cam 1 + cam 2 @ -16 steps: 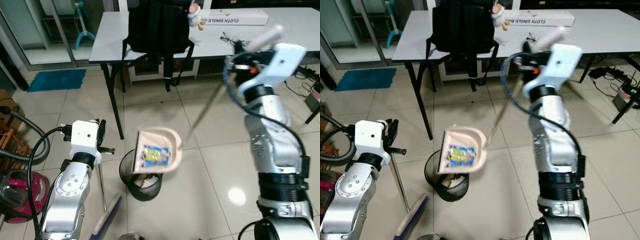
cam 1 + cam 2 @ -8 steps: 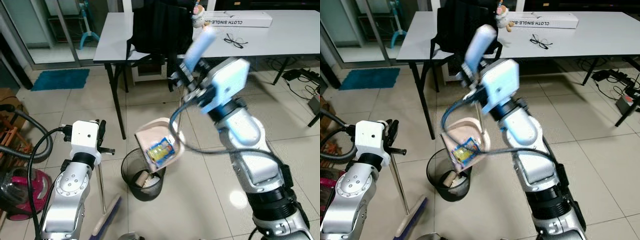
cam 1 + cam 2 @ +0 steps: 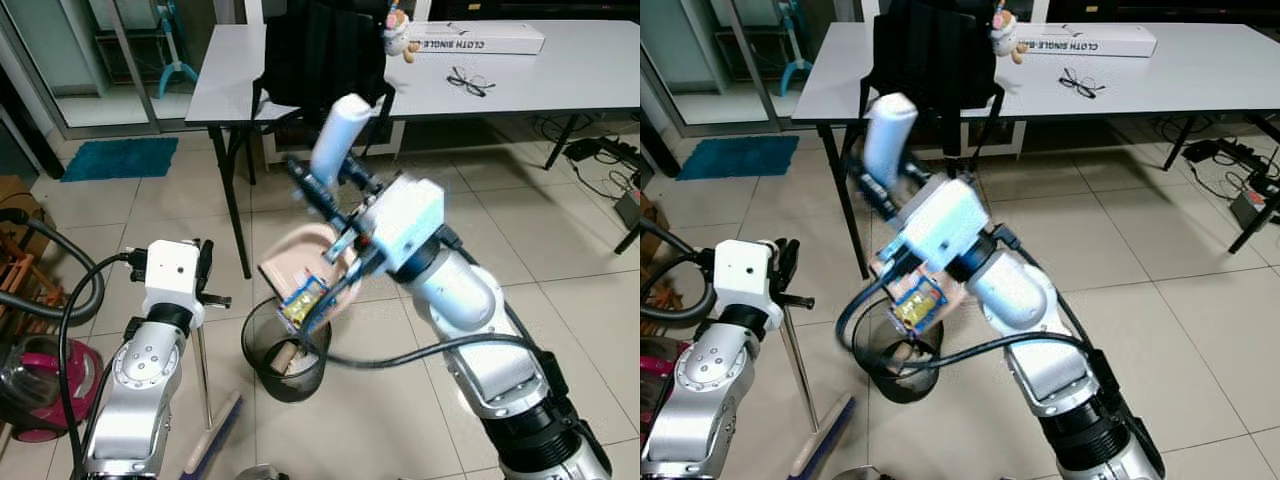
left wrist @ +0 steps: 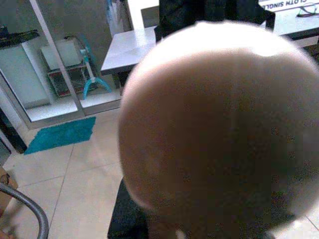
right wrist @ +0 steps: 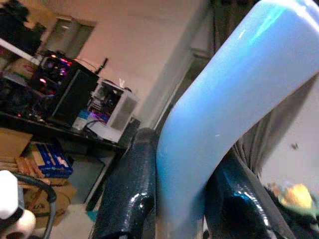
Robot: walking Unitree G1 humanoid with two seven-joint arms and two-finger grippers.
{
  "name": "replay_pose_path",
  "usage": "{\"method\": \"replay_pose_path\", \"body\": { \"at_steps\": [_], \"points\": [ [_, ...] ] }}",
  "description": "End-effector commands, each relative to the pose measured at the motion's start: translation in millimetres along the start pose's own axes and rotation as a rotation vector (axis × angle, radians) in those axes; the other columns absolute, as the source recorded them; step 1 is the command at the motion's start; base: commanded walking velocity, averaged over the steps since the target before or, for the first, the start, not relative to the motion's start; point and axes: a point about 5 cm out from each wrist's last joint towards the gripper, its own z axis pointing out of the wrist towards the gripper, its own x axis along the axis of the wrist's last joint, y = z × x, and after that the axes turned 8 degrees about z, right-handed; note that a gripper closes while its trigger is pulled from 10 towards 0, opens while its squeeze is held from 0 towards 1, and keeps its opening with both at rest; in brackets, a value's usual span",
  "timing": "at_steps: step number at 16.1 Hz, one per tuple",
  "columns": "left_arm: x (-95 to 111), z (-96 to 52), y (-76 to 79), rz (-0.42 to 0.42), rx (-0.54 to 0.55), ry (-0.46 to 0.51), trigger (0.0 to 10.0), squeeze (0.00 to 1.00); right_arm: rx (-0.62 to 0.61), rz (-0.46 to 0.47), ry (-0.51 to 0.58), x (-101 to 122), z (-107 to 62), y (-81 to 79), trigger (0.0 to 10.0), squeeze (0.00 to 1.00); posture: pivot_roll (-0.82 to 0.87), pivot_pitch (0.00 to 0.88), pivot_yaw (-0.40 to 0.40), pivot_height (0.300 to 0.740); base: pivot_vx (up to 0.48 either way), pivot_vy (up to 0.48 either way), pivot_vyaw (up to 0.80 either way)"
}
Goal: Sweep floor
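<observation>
Dustpan (image 3: 305,275) is now tipped steeper over the bin (image 3: 283,350), wrapper (image 3: 303,297) sliding toward its lip. Right tool (image 5: 174,199) is clamped on the dustpan handle (image 3: 338,135); left tool (image 3: 203,265) grips the broom pole (image 3: 203,365).

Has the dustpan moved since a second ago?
Yes. The dustpan has tipped steeply over the bin, and its handle has swung leftward, away from the table.

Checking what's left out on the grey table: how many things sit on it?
4: black backpack at the left end, small plush toy beside it, long white box, black glasses. The backpack may hide more.
</observation>
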Motion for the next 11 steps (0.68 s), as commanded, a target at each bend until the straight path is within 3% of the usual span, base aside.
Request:
{"method": "replay_pose_path", "body": {
  "at_steps": [1, 5, 8, 10, 11],
  "points": [
    [6, 3.9, -2.5, 0.026, 0.003, 0.027, 10.0, 0.00, 0.030, -0.066, 0.078, 15, 1.3, -2.4, 10.0, 0.00, 0.03, 0.021, 0.032, 0.740, 0.000, 0.000, 0.00],
    [7, 5.3, -1.7, 0.029, -0.001, 0.031, 10.0, 0.00, 0.102, -0.104, 0.082, 12, -1.3, -13.7, 10.0, 0.00, 0.03, 0.018, 0.032, 0.740, 0.000, 0.000, 0.00],
    [7, 5.9, -1.5, 0.030, -0.001, 0.032, 10.0, 0.00, 0.110, -0.111, 0.085, 11, -1.7, -13.5, 10.0, 0.00, 0.03, 0.014, 0.032, 0.740, 0.000, 0.000, 0.00],
    [9, 7.0, -6.7, 0.060, 0.034, 0.052, 10.0, 0.00, -0.031, -0.192, 0.078, 12, -2.7, 9.2, 10.0, 0.00, 0.03, 0.012, 0.032, 0.740, 0.000, 0.000, 0.00],
    [12, 10.8, -16.9, 0.084, 0.095, 0.074, 10.0, 0.00, -0.180, -0.275, 0.071, 15, -5.8, 36.5, 10.0, 0.00, 0.02, 0.009, 0.032, 0.740, 0.000, 0.000, 0.00]
  ]
}}
